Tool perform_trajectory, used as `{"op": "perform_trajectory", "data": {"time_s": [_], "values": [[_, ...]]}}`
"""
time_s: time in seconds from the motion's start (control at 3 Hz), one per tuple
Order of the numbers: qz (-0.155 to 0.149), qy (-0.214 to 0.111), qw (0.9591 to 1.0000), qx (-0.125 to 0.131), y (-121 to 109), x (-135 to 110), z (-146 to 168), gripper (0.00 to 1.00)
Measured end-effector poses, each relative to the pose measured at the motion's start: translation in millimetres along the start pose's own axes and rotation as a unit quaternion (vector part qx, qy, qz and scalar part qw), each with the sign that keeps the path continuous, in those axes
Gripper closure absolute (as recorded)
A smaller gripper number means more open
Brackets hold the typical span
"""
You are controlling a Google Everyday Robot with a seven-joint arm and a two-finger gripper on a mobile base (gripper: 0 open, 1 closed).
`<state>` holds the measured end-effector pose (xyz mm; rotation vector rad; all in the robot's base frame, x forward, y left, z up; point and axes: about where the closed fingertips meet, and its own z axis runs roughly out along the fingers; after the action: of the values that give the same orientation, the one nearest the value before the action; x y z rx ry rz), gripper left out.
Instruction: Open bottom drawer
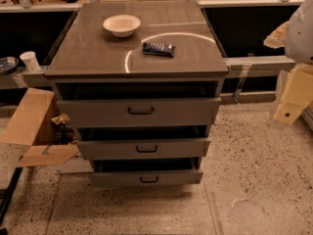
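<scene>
The bottom drawer point(112, 179) sits lowest in the front of the bench point(88, 53), under the two larger drawers and just above the floor. The gripper point(292, 99) hangs off the bench's right side, well apart from it, and in this view at about the level of the top drawer point(93, 112). From the gripper, the bottom drawer therefore lies to the left and well down. The robot has one arm, so there is no choice of side.

The gripper is open, and nothing is seen held in it.

The drawer's front is a long, shallow grey strip. Its long axis runs left to right across the bench front. It looks the narrowest of the three fronts. A small black handle point(149, 179) sits at its centre, a short bar lying along the same left-right line.

A dark band shows between this front and the middle drawer point(107, 149) above it. The drawer may already stand slightly out of the bench, but how far is hard to judge.

The coming move likely calls for the gripper to travel down and across to the bench's front centre. It would then meet the handle squarely from the front and pull straight out, away from the bench. The main risk is catching the middle drawer's handle point(146, 149), which lies directly above on the same centre line.
</scene>
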<state>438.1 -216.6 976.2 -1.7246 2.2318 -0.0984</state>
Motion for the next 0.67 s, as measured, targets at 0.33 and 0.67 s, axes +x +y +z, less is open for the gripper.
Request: {"op": "perform_trajectory", "data": {"time_s": [0.33,0.67], "values": [[-0.001,0.002,1.0000,-0.001,-0.5,-0.2,3.1,0.00],[-0.005,0.007,1.0000,-0.003,-1.6,-0.5,11.0,0.00]]}}
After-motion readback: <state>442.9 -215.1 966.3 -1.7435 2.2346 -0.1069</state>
